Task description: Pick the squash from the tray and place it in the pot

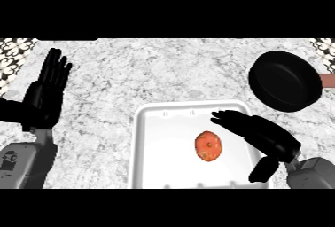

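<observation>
Orange squash (208,146) lying loose near the middle of the white tray (148,146), untouched. Right robot hand (255,128) over the tray's right rim, just beside the squash, fingers relaxed and spread, nothing held. Left robot hand (47,84) resting at the view's left, fingers straight and up, holding nothing. Black pot (285,80) well apart at upper right, with a reddish handle (327,80) at the view's edge. Probably light, stiff and smooth-skinned, so liable to slip or roll; best taken across the narrow middle, thumb on one flank and fingers on the other. Grey-white marbled surface (131,71) beneath; patterned black-and-white tiling (14,49) showing at the upper corners
</observation>
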Action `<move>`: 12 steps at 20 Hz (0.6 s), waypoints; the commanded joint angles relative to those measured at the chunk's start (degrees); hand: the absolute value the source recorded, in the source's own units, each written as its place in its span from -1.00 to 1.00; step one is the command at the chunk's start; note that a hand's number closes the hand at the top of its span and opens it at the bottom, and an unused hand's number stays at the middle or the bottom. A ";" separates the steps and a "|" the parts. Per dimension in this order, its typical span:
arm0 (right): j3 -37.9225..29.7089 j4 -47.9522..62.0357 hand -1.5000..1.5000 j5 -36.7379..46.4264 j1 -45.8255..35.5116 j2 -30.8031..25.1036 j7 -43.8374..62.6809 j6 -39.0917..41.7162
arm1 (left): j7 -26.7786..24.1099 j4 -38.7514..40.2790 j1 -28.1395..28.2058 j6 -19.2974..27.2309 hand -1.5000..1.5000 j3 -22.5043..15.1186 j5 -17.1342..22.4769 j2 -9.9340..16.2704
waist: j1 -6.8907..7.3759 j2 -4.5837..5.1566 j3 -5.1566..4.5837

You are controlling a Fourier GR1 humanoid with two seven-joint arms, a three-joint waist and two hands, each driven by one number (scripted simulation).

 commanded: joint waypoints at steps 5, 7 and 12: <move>-1.20 2.21 -1.00 7.21 1.15 6.97 -4.03 -1.30 | 1.80 -0.34 -0.90 -2.72 0.00 2.29 -0.83 -0.83 | -0.08 -0.01 0.01; -0.87 2.10 -1.00 9.18 1.42 9.32 -3.73 -1.33 | -1.07 -1.27 2.30 -1.71 0.00 1.64 -2.76 -3.02 | -0.02 -0.02 0.00; -1.42 7.11 -1.00 14.70 -0.42 10.60 -1.89 -2.54 | 3.00 -3.57 0.01 -1.92 0.00 2.16 -2.17 -2.97 | 0.10 -0.01 0.02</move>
